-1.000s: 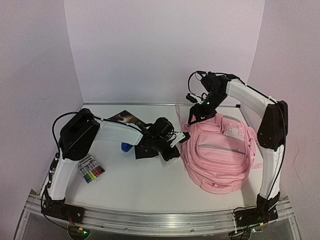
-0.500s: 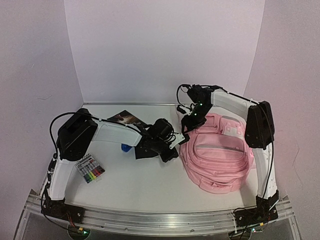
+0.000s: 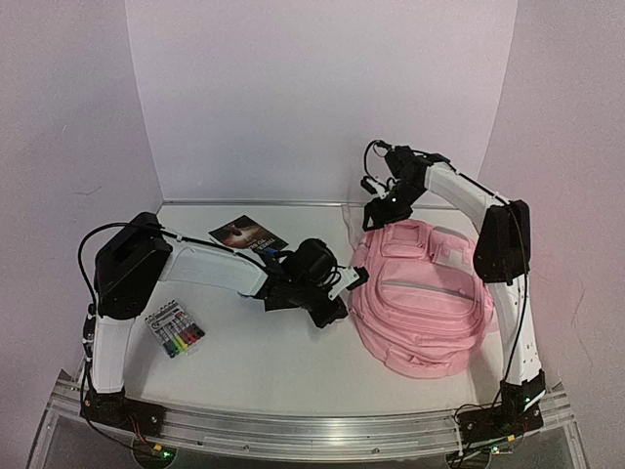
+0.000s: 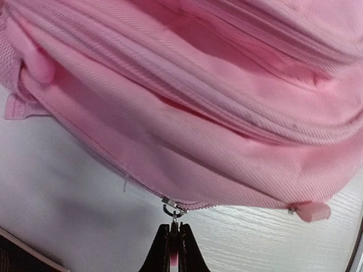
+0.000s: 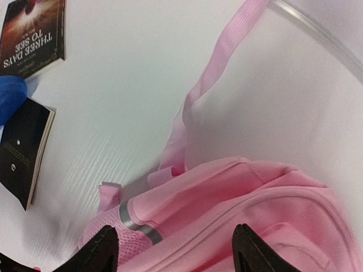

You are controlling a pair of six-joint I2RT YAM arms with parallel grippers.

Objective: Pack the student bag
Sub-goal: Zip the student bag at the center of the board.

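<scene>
Opening stage, as judged: the student bag (image 3: 425, 303) lies on the right half of the surface (image 3: 273, 362). The left tool (image 4: 174, 249) is pinched tight on the zip pull (image 4: 173, 211) at the bag's left edge, while the right tool (image 5: 178, 241) hangs spread wide and empty over the bag's far top, beside a strap (image 5: 212, 68). The next move likely calls for the right tool to hold the fabric so the left can draw the zip along without dragging the bag.
</scene>
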